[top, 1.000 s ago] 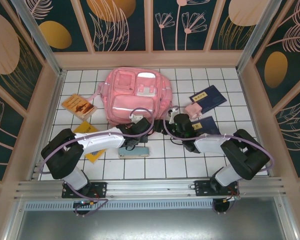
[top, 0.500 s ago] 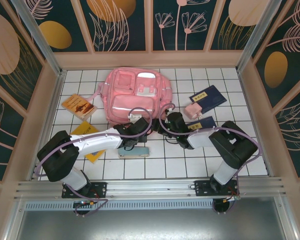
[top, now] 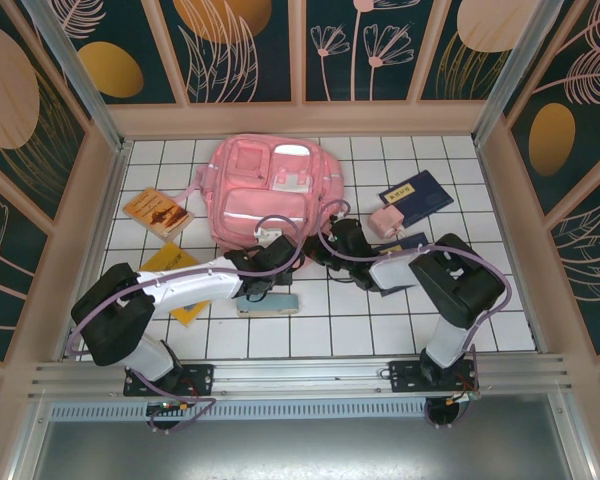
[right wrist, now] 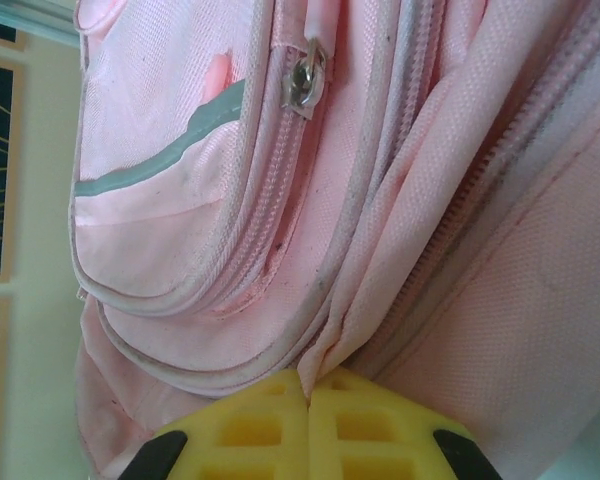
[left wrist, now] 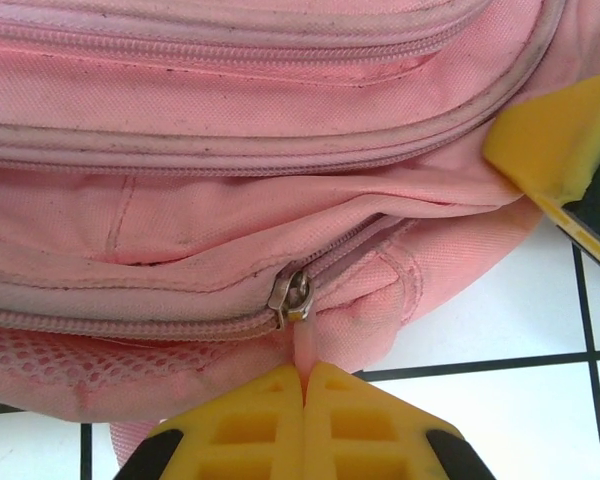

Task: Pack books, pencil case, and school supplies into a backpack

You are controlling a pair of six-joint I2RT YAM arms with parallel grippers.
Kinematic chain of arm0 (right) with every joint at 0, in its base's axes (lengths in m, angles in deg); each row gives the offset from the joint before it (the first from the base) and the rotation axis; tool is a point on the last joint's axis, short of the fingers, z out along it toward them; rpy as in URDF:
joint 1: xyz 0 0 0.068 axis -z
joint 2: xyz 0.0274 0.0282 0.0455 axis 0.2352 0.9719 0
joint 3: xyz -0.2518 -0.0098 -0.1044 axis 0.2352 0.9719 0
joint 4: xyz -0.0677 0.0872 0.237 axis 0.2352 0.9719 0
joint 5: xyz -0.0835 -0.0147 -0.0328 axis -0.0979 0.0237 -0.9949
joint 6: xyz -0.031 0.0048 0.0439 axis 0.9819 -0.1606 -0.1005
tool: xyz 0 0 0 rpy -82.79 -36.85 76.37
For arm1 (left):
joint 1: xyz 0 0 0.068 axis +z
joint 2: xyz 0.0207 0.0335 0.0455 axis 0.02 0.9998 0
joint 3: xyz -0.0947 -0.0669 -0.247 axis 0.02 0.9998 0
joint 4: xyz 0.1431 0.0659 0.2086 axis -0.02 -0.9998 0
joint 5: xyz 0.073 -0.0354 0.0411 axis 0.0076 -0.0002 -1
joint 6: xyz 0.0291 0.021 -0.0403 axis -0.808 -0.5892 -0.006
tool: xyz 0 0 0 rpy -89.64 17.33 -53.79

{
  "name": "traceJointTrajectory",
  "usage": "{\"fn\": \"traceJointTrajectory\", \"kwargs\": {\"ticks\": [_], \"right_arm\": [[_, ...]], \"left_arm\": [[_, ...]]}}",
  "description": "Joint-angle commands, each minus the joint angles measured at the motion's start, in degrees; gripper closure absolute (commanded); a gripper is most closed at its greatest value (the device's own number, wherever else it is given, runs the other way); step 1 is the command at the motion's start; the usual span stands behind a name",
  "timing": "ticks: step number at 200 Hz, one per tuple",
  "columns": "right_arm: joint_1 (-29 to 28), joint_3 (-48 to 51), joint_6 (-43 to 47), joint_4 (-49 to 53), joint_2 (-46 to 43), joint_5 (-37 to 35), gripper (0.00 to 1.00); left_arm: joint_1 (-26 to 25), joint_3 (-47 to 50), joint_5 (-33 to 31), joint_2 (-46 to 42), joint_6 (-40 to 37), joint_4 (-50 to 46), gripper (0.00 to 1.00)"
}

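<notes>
Item: pink backpack (top: 275,190), lying flat at the middle of the table's (top: 320,325) far edge. The left gripper (left wrist: 305,372) is pinching the zipper pull (left wrist: 303,340) at the backpack's near edge. The right gripper (right wrist: 308,385) is squeezing a fold of backpack fabric, jaws pressed together. The pencil case (top: 268,303) is lying toward the near edge.

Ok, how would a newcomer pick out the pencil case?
Start at the big pink backpack in the middle of the tiled table. Just nearer the arm bases, past the left arm's wrist, lies the pencil case. It is the only long, narrow pale teal pouch; the yellow book to its left is flat and wide.
</notes>
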Motion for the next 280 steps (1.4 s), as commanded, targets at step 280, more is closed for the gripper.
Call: {"fn": "traceJointTrajectory", "kwargs": {"ticks": [280], "right_arm": [[14.92, 1.85, 10.60, 3.87, -14.28, 4.03, 1.00]], "left_arm": [[-0.10, -4.70, 13.12, 4.74, 1.67, 17.65, 0.63]]}}
